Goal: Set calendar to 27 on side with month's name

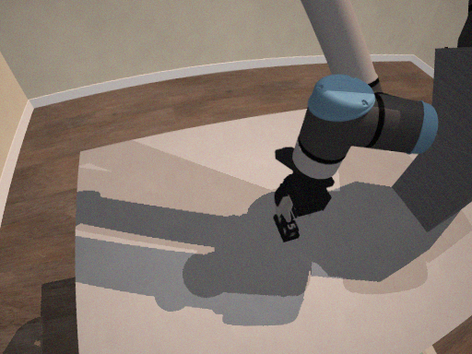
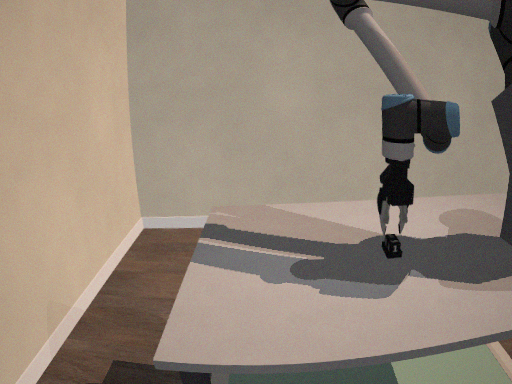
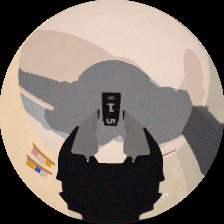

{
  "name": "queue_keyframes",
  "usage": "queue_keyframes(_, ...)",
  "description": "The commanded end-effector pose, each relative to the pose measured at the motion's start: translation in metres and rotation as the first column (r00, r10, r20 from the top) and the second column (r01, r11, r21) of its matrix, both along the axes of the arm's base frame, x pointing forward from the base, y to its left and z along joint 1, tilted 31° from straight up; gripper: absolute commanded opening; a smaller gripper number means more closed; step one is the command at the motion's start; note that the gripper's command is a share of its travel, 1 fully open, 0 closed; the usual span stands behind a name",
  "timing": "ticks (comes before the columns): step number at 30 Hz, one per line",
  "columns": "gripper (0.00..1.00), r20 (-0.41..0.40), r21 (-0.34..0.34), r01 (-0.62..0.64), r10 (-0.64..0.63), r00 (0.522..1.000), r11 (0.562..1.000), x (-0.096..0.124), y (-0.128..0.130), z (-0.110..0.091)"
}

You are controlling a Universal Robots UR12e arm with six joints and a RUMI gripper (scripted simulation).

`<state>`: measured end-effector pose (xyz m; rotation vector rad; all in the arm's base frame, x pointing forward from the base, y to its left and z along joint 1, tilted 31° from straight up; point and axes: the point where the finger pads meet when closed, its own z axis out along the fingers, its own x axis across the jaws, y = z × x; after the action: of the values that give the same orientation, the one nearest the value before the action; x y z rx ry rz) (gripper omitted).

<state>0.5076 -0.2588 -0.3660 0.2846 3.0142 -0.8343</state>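
The calendar is a small black block with white markings, on the table below my gripper. In the top view its tray [image 1: 289, 239] is dark and hard to tell from the cubes; a 5 shows on an upper face. In the exterior view a face of the calendar [image 2: 394, 253] shows a 1. In the wrist view one cube [image 3: 111, 107] shows a 1 on top and another cube [image 3: 110, 120] shows a 5, nearer the gripper's body. My gripper [image 2: 392, 232] [image 3: 111, 110] is partly open, its fingertips just above and either side of the calendar. The month's name cannot be read.
The pale table [image 1: 184, 332] [image 2: 260, 325] carries broad shadows of the arm around the calendar. A large dark grey block [image 1: 454, 115] stands at the right in the top view. Small coloured items [image 3: 38, 169] show at the lower left of the wrist view.
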Motion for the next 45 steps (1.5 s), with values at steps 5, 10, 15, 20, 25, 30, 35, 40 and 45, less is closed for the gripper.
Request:
queue_keyframes(5,0.29,0.001,0.000,0.000,0.000,1.000,1.000,0.000,0.000,0.000)
queue_keyframes(10,0.29,0.001,0.000,0.000,0.000,1.000,1.000,0.000,0.000,0.000)
queue_keyframes(15,0.29,0.001,0.000,0.000,0.000,1.000,1.000,0.000,-0.002,-0.003)
queue_keyframes(20,0.29,0.001,0.000,0.000,0.000,1.000,1.000,0.000,-0.005,-0.009)
queue_keyframes(25,0.29,0.001,0.000,0.000,0.000,1.000,1.000,0.000,-0.008,-0.014)
queue_keyframes(30,0.29,0.001,0.000,0.000,0.000,1.000,1.000,-0.001,-0.012,-0.020)
queue_keyframes(35,0.29,0.001,0.000,0.000,0.000,1.000,1.000,-0.001,-0.014,-0.024)
queue_keyframes(40,0.29,0.001,0.000,0.000,0.000,1.000,1.000,-0.001,-0.015,-0.025)
queue_keyframes(45,0.29,0.001,0.000,0.000,0.000,1.000,1.000,-0.001,-0.015,-0.025)
